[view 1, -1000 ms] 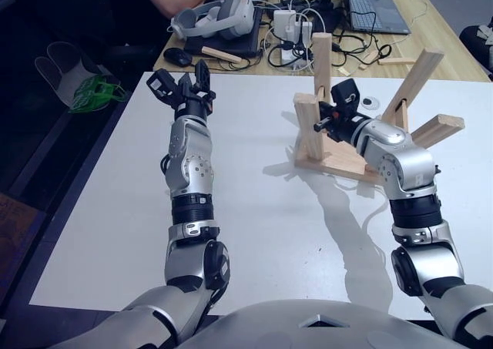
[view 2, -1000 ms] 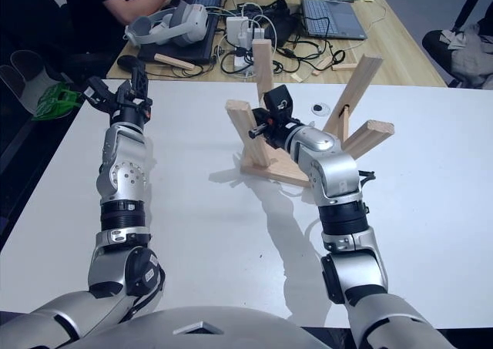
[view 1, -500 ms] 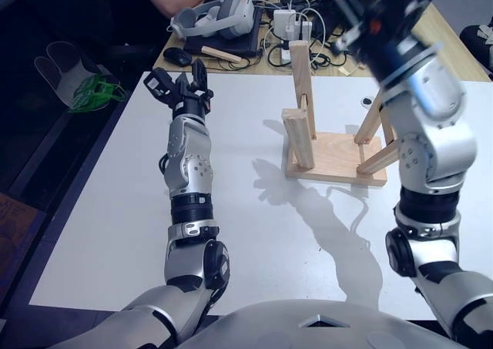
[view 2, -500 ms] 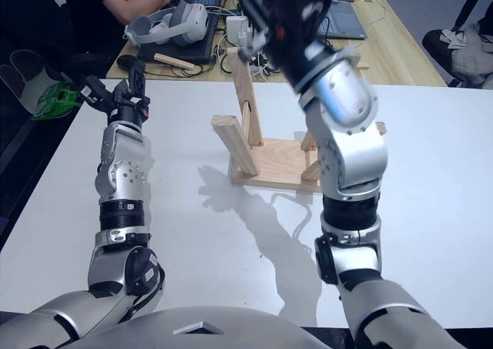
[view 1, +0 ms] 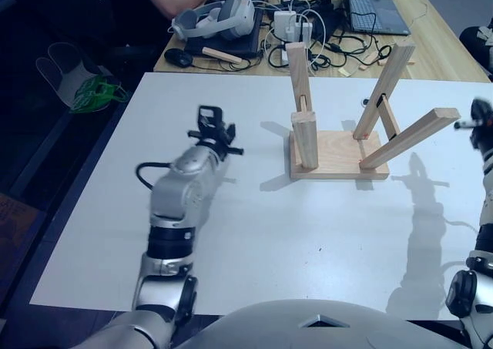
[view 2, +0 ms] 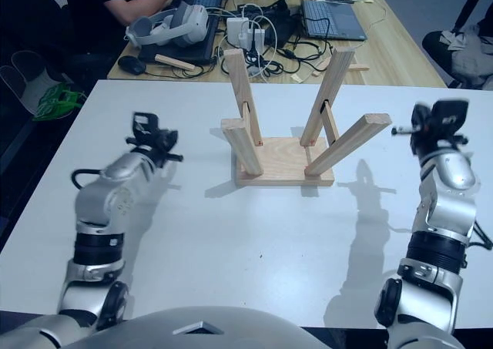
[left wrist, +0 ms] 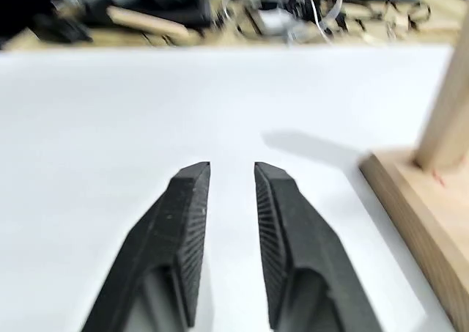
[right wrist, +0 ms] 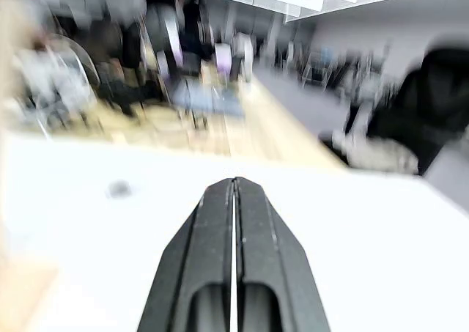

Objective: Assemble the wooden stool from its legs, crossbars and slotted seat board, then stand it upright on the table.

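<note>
Resting place: the wooden stool [view 1: 339, 145] sits upside down at the far middle of the white surface [view 1: 254, 241].
Seat board [view 1: 333, 162]: lies flat on the surface and carries the legs.
Legs: four, all set in the board and pointing up. The left pair [view 1: 299, 72] is close to upright. The right pair [view 1: 408, 137] leans out to the right.
Crossbars [view 2: 332, 122]: short pieces show between the legs of each pair. How firmly they are seated cannot be told.
Left gripper [view 1: 218, 129]: low over the surface, near the stool's left side and not touching it. Its jaws are slightly parted and hold nothing.
Right gripper [view 2: 433, 122]: raised at the right, well apart from the stool. Its jaws are pressed together and empty.
Done, by judgement: the joining of legs, crossbars and board appears finished.
Left, by judgement: turning the stool over so that it stands on its legs.
Caution: the splayed right pair may shift as the stool is turned.
</note>
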Available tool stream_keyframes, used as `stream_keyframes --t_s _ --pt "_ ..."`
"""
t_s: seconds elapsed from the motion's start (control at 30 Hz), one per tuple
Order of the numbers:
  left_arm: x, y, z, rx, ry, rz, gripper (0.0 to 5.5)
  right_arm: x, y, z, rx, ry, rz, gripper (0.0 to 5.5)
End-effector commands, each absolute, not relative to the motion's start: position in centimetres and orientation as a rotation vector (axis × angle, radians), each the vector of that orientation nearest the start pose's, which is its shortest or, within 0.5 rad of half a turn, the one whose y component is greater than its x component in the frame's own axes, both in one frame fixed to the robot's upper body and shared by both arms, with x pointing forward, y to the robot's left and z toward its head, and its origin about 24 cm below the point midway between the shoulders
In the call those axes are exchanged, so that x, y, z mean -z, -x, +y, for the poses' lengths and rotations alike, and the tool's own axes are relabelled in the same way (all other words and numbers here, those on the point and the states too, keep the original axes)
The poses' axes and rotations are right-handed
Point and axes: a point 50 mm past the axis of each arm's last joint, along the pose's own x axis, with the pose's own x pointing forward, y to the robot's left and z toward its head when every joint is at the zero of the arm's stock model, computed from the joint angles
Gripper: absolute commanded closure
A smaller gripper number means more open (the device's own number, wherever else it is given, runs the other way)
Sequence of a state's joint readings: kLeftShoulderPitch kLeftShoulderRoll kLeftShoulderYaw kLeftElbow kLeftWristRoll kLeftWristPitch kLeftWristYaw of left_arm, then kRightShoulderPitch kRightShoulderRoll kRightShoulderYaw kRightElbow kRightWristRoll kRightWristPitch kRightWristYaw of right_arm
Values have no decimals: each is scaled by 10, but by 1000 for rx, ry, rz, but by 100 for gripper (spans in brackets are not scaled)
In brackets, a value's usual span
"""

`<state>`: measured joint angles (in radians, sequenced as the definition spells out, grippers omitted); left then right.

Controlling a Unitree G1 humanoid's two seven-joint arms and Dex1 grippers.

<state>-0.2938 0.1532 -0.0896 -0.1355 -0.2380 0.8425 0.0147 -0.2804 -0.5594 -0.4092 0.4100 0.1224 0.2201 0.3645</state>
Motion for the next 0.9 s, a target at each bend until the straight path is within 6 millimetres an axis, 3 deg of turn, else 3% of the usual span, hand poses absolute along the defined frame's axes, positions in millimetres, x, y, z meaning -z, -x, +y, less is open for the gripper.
stream_keyframes --t_s 0.03,0.13,0.33,0.57,0.9 --pt "-29 -278 97 273 -31 611 511 -29 -269 -340 15 209 468 550" --pt "-14 -280 91 289 -23 660 545 -4 -266 -322 -144 246 546 550" --pt "-8 -268 80 400 25 723 545 14 -249 -298 -499 269 646 550" --pt "-14 -256 73 506 51 760 545 10 -236 -315 -475 247 685 550" --pt "-9 -269 64 469 74 729 545 7 -237 -302 -540 192 663 550"
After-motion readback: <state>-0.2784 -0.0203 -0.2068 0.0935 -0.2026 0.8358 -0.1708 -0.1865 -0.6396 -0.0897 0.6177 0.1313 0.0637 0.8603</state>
